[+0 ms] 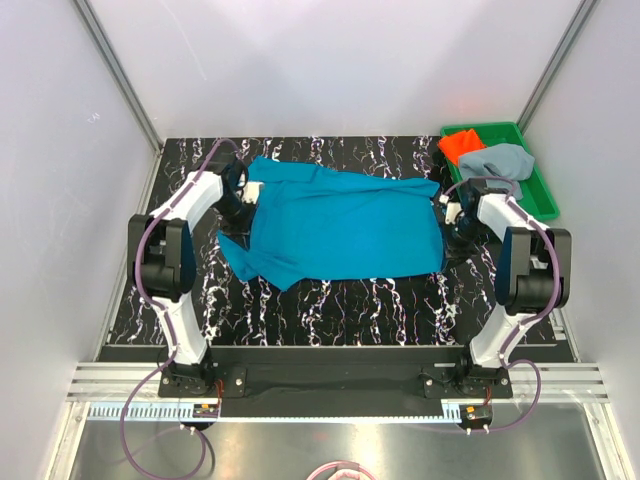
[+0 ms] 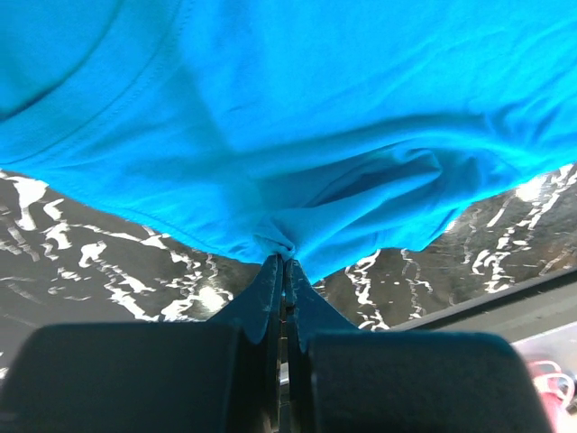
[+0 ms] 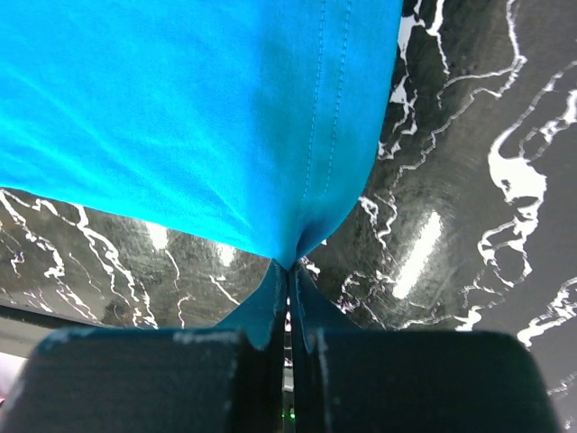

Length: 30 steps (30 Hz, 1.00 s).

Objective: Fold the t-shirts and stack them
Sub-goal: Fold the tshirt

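We find the teal-blue t-shirt (image 1: 340, 225) spread across the middle of the black marbled table (image 1: 330, 310), lying lengthwise between the two arms, with one sleeve trailing toward the near left. The left gripper (image 2: 285, 263) is clenched on a bunched fold at the shirt's left edge. The right gripper (image 3: 288, 267) is clamped on the right edge, where a double-stitched hem runs down into its closed fingers. In both wrist views the cloth slopes down from the pinch and lies on the table beyond it. We judge that the opposed holds serve to draw the garment taut and flat, or to carry one edge over for a first fold. Which of these is intended cannot be determined. The orange-red t-shirt (image 1: 461, 145) and the grey-blue t-shirt (image 1: 500, 158) lie crumpled and touching in the green tray (image 1: 547, 196) at the far right corner, right beside the teal-blue shirt, presumably awaiting their turn. No brand, label or legible writing is found on any garment, the tray or the arms.
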Available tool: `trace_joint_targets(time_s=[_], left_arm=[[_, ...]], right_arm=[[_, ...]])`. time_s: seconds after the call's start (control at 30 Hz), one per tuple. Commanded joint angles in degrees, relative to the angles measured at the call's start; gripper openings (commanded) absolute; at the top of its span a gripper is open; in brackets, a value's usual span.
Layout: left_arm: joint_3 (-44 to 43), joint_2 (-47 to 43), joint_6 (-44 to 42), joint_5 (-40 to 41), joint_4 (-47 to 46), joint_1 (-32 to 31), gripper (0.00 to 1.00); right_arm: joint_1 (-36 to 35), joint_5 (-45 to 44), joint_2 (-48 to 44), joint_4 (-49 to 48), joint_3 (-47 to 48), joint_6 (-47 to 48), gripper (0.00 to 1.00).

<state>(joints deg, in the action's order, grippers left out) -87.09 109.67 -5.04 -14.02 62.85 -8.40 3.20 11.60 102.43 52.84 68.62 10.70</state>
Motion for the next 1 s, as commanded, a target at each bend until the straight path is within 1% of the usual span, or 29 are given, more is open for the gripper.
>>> trace_joint_targets(time_s=[0.0,0.07,0.23,0.27,0.33,0.37,0.47,0.5,0.57,0.6,0.73,0.8,0.83,0.9,0.97], left_arm=[[-2.6,-4.5,-2.7,3.7,-0.3,-0.1,0.00],[-3.9,-5.7,-3.4,5.3,0.0,0.4,0.00],[-9.2,-8.7,-6.6,9.3,0.5,2.4,0.00],[-10.1,-9.0,-7.0,10.3,0.6,2.7,0.00],[-12.9,-9.9,-8.3,11.6,1.0,3.2,0.00],[-14.1,-10.0,-8.8,12.1,1.2,3.4,0.00],[-20.3,-10.4,-10.9,13.3,2.4,3.7,0.00],[-23.9,-10.5,-11.1,13.5,3.2,3.7,0.00],[-27.7,-10.4,-11.7,13.5,5.1,3.7,0.00],[-31.5,-10.2,-11.7,13.3,5.7,3.7,0.00],[-39.4,-9.5,-11.4,13.0,9.0,3.7,0.00],[-41.1,-9.9,-11.7,12.2,10.4,3.7,0.00],[-41.2,-10.6,-12.0,10.2,11.1,3.7,0.00],[-40.5,-11.1,-12.6,8.1,14.6,3.7,0.00],[-38.8,-11.2,-12.1,3.9,19.4,3.7,0.00]], right_arm=[[0.0,-1.1,-3.8,1.6,2.9,2.0,0.00],[0.0,-1.5,-4.3,2.1,4.7,2.8,0.00],[0.0,-2.6,-4.5,4.5,14.9,6.6,0.00],[0.0,-2.7,-4.3,5.2,18.7,7.1,0.00],[0.1,-2.7,-3.8,5.8,22.9,7.7,0.00],[0.1,-1.9,-3.1,6.8,27.1,7.7,0.00],[0.1,0.8,-1.9,8.2,34.4,7.1,0.00],[0.1,1.4,-1.7,8.1,35.4,6.8,0.00],[0.1,3.3,-1.3,8.2,38.5,7.0,0.00],[0.1,3.6,-0.9,8.5,39.4,7.2,0.00],[0.1,4.7,-0.2,10.3,42.6,8.2,0.00],[0.1,5.5,-1.4,11.1,42.9,8.3,0.00],[0.1,6.0,-1.9,11.5,42.3,8.5,0.00],[0.1,6.9,-3.5,13.2,40.8,8.7,0.00],[0.1,7.4,-6.3,14.3,37.3,9.5,0.00]])
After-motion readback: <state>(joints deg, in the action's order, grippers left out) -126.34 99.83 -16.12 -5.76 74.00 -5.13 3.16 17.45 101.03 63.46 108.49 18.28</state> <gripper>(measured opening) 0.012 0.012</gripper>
